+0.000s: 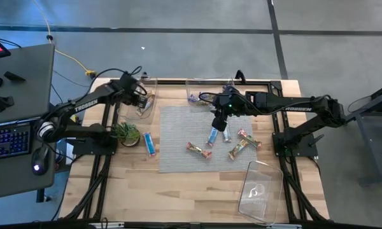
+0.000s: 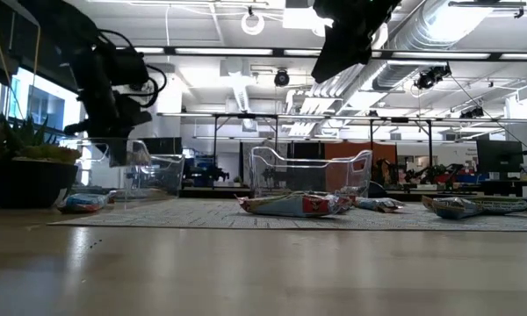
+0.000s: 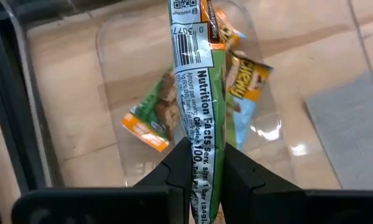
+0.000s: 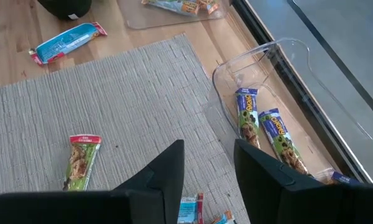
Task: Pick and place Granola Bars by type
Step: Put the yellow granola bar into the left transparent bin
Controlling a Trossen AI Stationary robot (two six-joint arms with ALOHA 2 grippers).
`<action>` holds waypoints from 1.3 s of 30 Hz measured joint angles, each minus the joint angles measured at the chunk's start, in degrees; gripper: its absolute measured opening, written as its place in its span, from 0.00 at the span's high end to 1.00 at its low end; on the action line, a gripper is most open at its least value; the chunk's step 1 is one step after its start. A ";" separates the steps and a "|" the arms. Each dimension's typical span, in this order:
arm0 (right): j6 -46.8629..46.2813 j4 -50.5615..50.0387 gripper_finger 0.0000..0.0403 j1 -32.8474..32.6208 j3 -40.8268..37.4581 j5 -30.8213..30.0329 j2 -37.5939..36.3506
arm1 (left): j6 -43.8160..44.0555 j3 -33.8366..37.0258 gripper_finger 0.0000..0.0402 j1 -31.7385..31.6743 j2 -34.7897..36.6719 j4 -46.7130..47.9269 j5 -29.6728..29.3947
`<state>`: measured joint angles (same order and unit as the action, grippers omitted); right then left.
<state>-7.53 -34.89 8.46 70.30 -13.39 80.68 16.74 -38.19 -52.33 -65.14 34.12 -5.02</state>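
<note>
Bars: we're seeing the left gripper (image 3: 202, 171) with jaws clamped on a green-wrapped bar (image 3: 198, 93), hanging over the left bin (image 1: 144, 102), which is holding orange bars (image 3: 150, 118). The right gripper (image 4: 208, 165), jaws apart and gripping nothing, is hovering above the mat (image 1: 178, 130). Loose bars (image 1: 198, 150) are lying on the mat, one blue bar (image 1: 149, 144) is sitting on the desk (image 1: 178, 191) by the plant (image 1: 125, 132), and the middle bin (image 4: 286, 68) is holding blue ones (image 4: 261, 127).

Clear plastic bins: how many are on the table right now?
3 clear plastic bins: one at the wooden table's top-left in the high view, one top-centre, one lower-right. None looks hidden.
</note>
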 joint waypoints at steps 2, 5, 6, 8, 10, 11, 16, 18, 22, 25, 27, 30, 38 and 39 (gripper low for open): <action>0.00 0.01 0.69 0.00 0.00 -0.15 0.00 | 0.00 0.69 0.88 -1.06 0.00 -1.00 -0.02; 0.00 0.00 0.69 0.00 0.00 -0.26 0.00 | -0.90 0.83 0.88 -2.37 0.00 -1.06 -1.04; 0.00 0.01 0.69 0.01 0.00 -0.28 0.00 | -2.25 0.83 0.88 -2.62 0.00 -1.08 -1.59; 0.00 0.00 0.69 0.01 0.00 -0.31 0.00 | -4.21 0.83 0.88 -2.84 -0.17 -1.04 -1.47; -0.03 0.02 0.69 0.00 0.00 -0.33 0.00 | -6.32 0.83 0.88 -2.81 -0.80 -1.04 -1.22; -0.02 0.02 0.69 0.01 0.00 -0.34 0.00 | -7.17 0.83 0.88 -2.80 -1.32 -0.99 -1.16; -0.04 0.02 0.69 0.01 0.00 -0.35 0.00 | -10.38 0.83 0.88 -2.81 -5.49 -1.01 -1.11; -0.02 0.02 0.69 0.01 0.00 -0.35 0.00 | -12.63 0.83 0.88 -2.79 -7.44 -1.01 -1.13; 0.00 0.02 0.69 0.01 0.00 -0.35 0.00 | -14.10 0.82 0.88 -1.49 -9.28 -1.07 -2.87; 0.00 0.01 0.69 0.00 0.00 -0.35 0.00 | -16.43 0.83 0.88 -1.08 -9.38 -1.31 -4.06; 0.00 0.01 0.69 -0.01 0.00 -0.35 0.00 | -16.98 0.83 0.86 -1.24 -9.38 -2.11 -4.55; 0.02 0.00 0.69 -0.01 0.00 -0.33 0.00 | -17.15 0.81 0.80 -1.30 -9.38 -3.75 -4.67; 0.02 0.01 0.69 -0.01 0.00 -0.36 0.00 | -17.54 0.18 0.65 -1.28 -9.38 -5.19 -2.54; 0.02 0.00 0.69 0.01 0.00 -0.40 0.00 | -17.53 -0.49 0.64 -1.28 -9.33 -4.64 -1.66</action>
<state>-7.51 -34.89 8.47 70.30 -13.79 80.68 -0.79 -38.68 -53.60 -74.47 29.47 -6.68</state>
